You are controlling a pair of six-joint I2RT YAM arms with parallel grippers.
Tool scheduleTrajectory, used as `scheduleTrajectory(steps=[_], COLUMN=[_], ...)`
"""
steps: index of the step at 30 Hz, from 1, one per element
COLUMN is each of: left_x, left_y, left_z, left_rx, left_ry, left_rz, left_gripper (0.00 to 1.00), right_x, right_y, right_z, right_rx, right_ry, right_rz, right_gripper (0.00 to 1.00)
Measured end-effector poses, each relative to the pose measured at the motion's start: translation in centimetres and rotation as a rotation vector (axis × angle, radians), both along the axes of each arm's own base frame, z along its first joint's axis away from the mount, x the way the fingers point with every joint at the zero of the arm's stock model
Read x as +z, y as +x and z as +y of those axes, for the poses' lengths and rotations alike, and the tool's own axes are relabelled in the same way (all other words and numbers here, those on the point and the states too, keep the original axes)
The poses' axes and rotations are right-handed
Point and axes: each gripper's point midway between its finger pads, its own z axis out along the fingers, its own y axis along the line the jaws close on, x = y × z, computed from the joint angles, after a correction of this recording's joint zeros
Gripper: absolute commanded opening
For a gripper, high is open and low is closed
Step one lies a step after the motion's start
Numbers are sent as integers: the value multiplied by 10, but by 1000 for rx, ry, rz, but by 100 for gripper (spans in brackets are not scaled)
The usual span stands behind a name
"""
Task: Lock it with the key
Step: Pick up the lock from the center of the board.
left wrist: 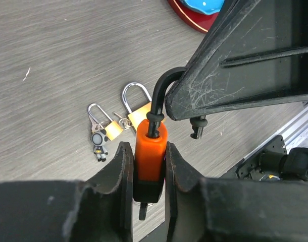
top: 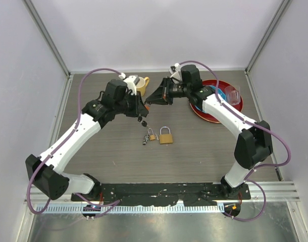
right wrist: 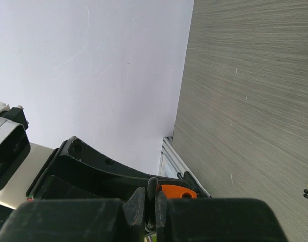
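Orange hard-cased padlock point(left wrist: 150, 146), likely stiff and slick: left pincer point(left wrist: 148, 157) pinches its body, right pincer point(right wrist: 152, 195) its black metal shackle point(left wrist: 157, 101).

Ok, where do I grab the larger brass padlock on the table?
Probably by its body, from straight above, with the fingers across its left and right edges. The larger brass padlock lies flat, shackle and all, so only those narrow edges can be pinched. The smaller padlock sits close on its left, so keep the fingers narrow.
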Motion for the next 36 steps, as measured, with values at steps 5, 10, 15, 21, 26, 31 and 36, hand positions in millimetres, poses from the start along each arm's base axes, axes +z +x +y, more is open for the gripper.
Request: scheduleTrajectory(steps=[5,10,15,21,26,31,36], left_x=[6,16,38,81,98,92,89], left_y=[1,-2,-2,-16,-37,-50,-54], left_z=[-3,-7,-6,-13,-23,-24,-28], left_rx=[-7,-28,-68,-196,-332,-393,-428], left_ry=[-27,-109,-198,-294,-341,-348,-363], left_rz=[-9,30,47,22,53,110,150], left_gripper=[0,0,0,0,0,0,0], right_x=[4,13,30,46,52,64,81], right_y=[1,4,9,13,1,-10,-23], right_z=[-3,-10,-29,-51,-50,-49,-53], right_rx=[0,-7,-33,-27,57,117,133], right_ry=[14,36,54,77,106,144,166], right_rz=[-7,-42,-104,-192,-237,-293,-349], right_gripper=[36,64,69,69,69,69,67])
